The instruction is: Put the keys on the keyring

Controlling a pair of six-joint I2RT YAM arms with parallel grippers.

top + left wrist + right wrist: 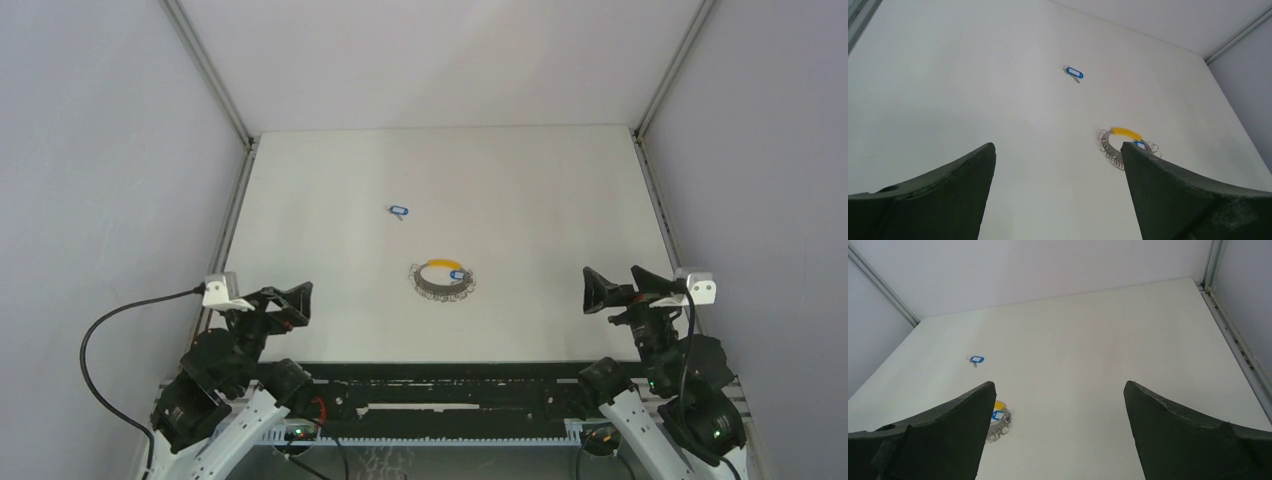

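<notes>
The keyring point(442, 279), a silvery bumpy loop with a yellow arc at its far side, lies at the table's middle. One blue-tagged key point(458, 274) rests on its right part. The other blue-tagged key point(400, 210) lies loose farther back and left. The ring point(1113, 145) and loose key point(1074, 73) show in the left wrist view, the ring partly behind a finger. In the right wrist view the ring point(999, 422) and its key point(997, 415) peek out beside the left finger, and the loose key point(976, 359) lies beyond. My left gripper point(300, 300) and right gripper point(615, 284) are open, empty, near the front edge.
White walls with metal corner rails point(215, 80) enclose the table on three sides. A black cable point(95, 335) loops by the left arm. A black rail point(440, 385) runs along the near edge between the arm bases.
</notes>
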